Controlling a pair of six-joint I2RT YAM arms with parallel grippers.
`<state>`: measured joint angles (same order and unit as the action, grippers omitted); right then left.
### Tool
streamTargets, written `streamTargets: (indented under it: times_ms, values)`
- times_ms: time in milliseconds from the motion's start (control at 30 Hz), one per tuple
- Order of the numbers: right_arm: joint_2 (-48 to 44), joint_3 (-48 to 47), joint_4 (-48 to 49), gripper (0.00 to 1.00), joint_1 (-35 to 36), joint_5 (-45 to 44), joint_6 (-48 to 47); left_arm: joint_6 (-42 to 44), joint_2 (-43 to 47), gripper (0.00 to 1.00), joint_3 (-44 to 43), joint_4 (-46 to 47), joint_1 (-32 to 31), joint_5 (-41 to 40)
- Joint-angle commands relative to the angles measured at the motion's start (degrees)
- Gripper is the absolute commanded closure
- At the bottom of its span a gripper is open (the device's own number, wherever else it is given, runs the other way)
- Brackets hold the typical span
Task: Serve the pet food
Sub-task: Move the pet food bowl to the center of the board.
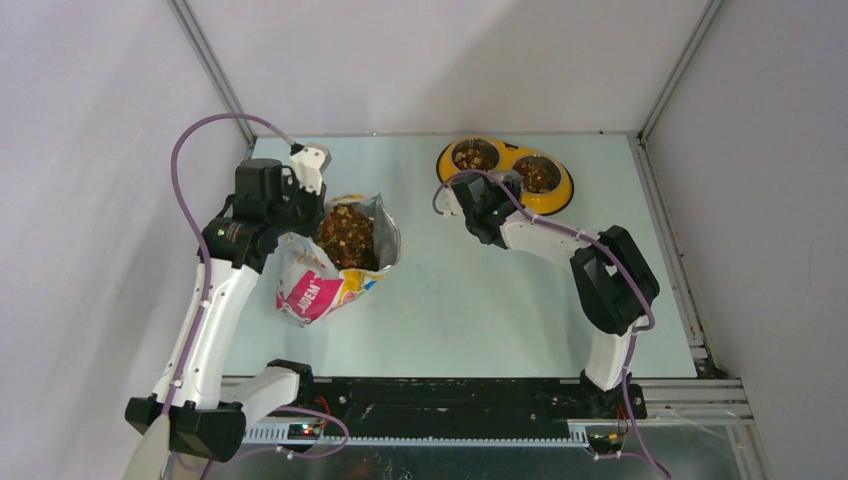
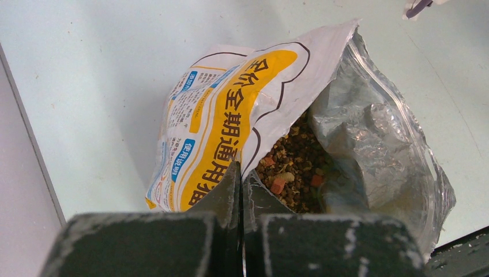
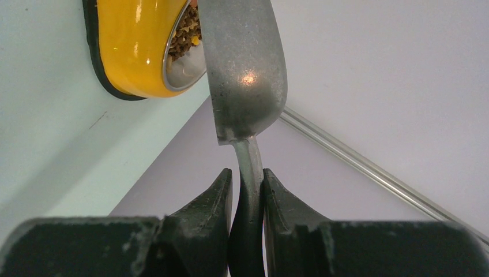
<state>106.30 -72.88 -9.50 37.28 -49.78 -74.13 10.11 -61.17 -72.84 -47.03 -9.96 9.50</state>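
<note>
The pet food (image 1: pixel 346 238) was small dry kibble, mostly brown and tan, with a few orange-red bits showing in the left wrist view. Most of it lay heaped inside the open bag (image 1: pixel 320 290), which rested tilted on the left half of the table (image 1: pixel 450 300), its mouth gaping upward. More kibble sat in both bowls of the yellow feeder (image 1: pixel 562 198) at the table's far edge. Each bowl seemed roughly full, though the level was hard to judge.

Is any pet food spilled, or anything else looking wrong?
Nothing stands out. The pet food lies only in the open bag and in the yellow feeder's two bowls; no pieces show on the table. The bag is just crumpled.
</note>
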Motion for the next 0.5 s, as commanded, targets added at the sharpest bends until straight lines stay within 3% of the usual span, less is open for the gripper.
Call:
streamTargets:
  times_ms: [0, 200, 467]
  values:
    - [1.4, -0.5, 4.0, 1.0, 0.1, -1.4, -3.1, 0.0, 3.0, 1.0, -0.5, 1.3, 0.7, 1.0]
    - [3.6, -0.5, 8.1, 1.0, 0.0, -1.8, -5.7, 0.0, 3.0, 1.0, -0.5, 1.3, 0.7, 1.0]
    - [7.3, -1.1, 23.7, 1.0, -0.5, -2.4, -13.3, 0.0, 2.9, 1.0, -0.5, 1.4, 0.7, 1.1]
